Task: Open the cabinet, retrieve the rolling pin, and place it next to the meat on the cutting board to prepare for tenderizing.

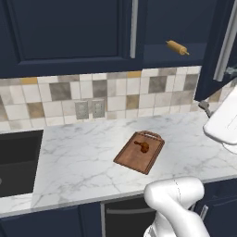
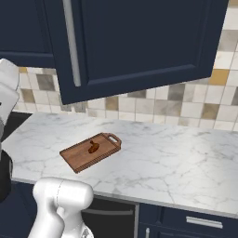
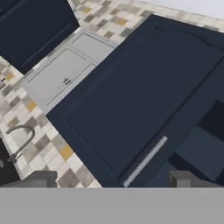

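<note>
The jaws (image 3: 113, 179) stand wide apart, holding nothing, near the cabinet (image 3: 131, 96) door's silver handle (image 3: 144, 162), while the rolling pin (image 1: 177, 47) lies inside on the shelf.

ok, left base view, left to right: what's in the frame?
Dark sink → wall outlets → cabinet's closed door handle → cutting board carrying the meat → rolling pin inside the opened cabinet → open door.
</note>
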